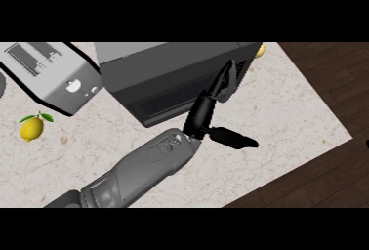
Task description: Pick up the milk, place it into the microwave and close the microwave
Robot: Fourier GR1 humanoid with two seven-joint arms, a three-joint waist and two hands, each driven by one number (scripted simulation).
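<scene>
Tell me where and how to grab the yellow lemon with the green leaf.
Pinch the oval yellow lemon across its narrower middle, from straight above: it lies on its side on the pale marble counter with bare surface both sides.

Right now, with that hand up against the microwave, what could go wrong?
The straight fingers of the hand rest on the microwave near its right edge, so they might slide off past the corner instead of pressing the front. The push could also shift the whole microwave toward the toaster beside it. The milk shows nowhere in this view, so I cannot tell whether it is inside.
</scene>
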